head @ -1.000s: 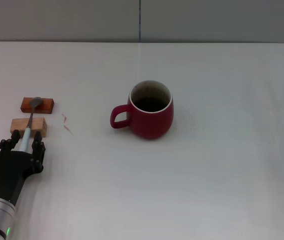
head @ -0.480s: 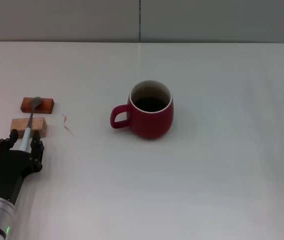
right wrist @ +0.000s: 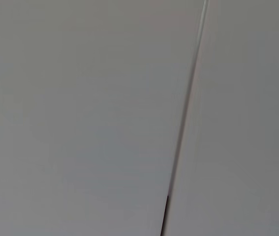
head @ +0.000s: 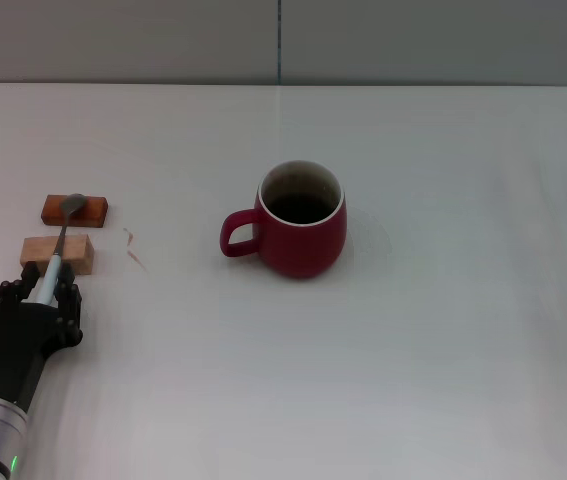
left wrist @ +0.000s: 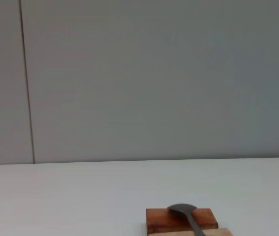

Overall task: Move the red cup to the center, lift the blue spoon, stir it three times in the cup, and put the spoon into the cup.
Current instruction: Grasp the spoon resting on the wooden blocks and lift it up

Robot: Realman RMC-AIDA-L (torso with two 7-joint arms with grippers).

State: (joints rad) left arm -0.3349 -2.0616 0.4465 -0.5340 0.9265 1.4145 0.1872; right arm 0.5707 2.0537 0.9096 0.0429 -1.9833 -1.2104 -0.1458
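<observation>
The red cup (head: 303,235) stands upright near the middle of the white table, its handle pointing toward my left side and a dark inside showing. The blue spoon (head: 63,235) lies across two small wooden blocks at the left, its grey bowl (left wrist: 183,210) resting on the far block. My left gripper (head: 47,292) sits low at the near end of the spoon. Its fingers have closed on the pale handle. The right gripper is out of view; its wrist camera shows only a grey wall.
A red-brown block (head: 93,209) and a lighter wooden block (head: 78,255) hold the spoon up off the table. A thin reddish scrap (head: 134,248) lies just right of the blocks. A grey panelled wall runs along the table's far edge.
My left gripper has slipped a little toward the near edge of the table along the spoon handle. Spoon, blocks and cup have stayed put.
</observation>
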